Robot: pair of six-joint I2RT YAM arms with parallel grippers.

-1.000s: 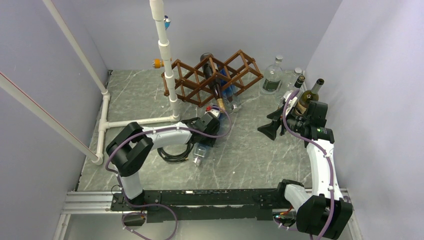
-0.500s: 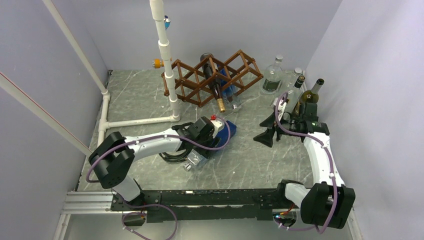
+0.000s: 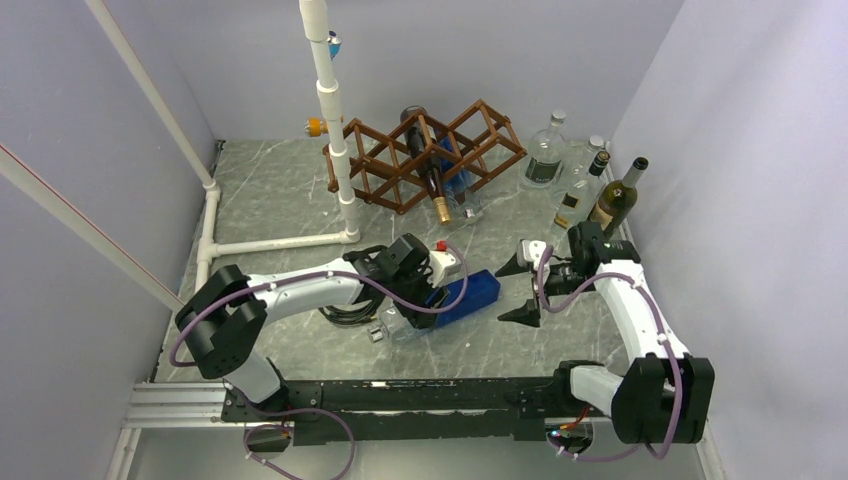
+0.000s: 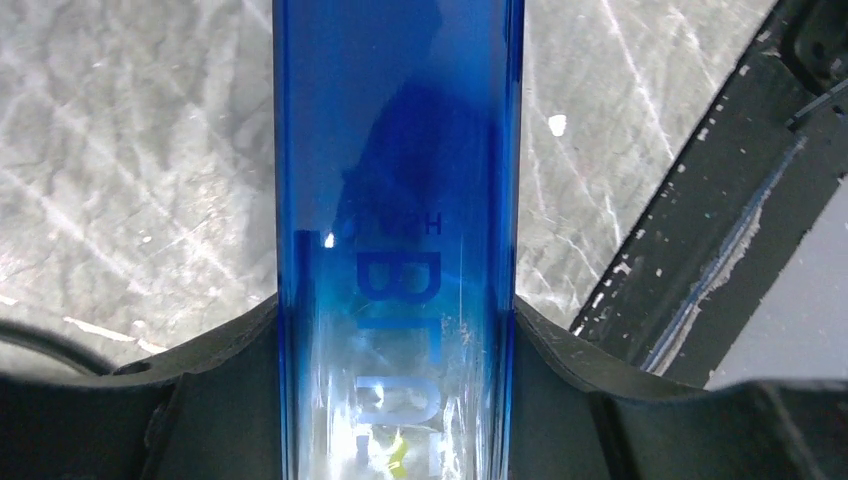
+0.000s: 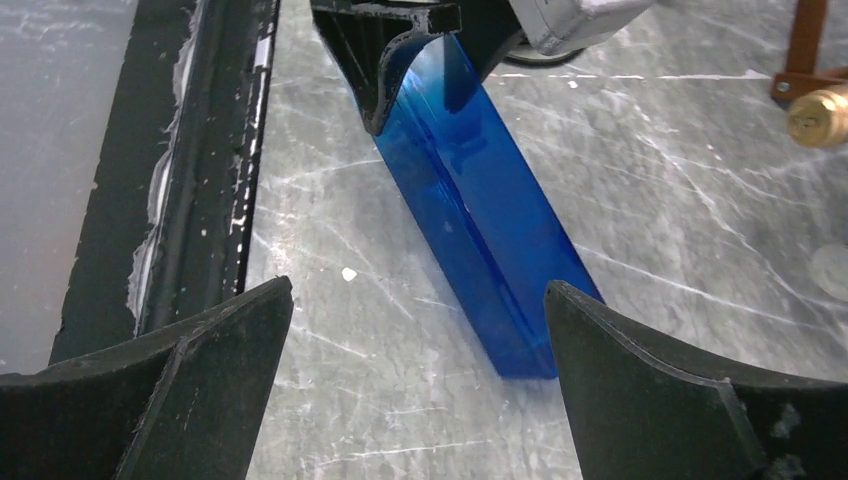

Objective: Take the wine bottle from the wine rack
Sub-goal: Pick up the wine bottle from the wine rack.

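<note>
Grey marbled counter [image 3: 280,200] fills the lavender-walled cell, with the white PVC pipe frame [image 3: 330,110] standing at my far left. Just right of its post sits the dark brown wooden lattice wine rack [image 3: 390,160], and a dark glass bottle with a gold cap [image 3: 425,165] lies in one cell.

Nearer me, my left gripper [image 3: 432,295] is clamped on a square-sided blue glass bottle [image 3: 470,293]. That bottle is out of the rack and well apart from it, low over the counter. I cannot tell whether its free end touches the surface.

What matters next is the line-up. The bottle's long axis runs from the left gripper rightward. In the right wrist view its free end points into the gap of my right gripper [image 5: 415,290], which is spread wide and holds nothing. The right arm is nearer that end, so I judge a handover or a set-down is next.

Upright glass bottles [image 3: 613,205] crowd the far right corner.
</note>
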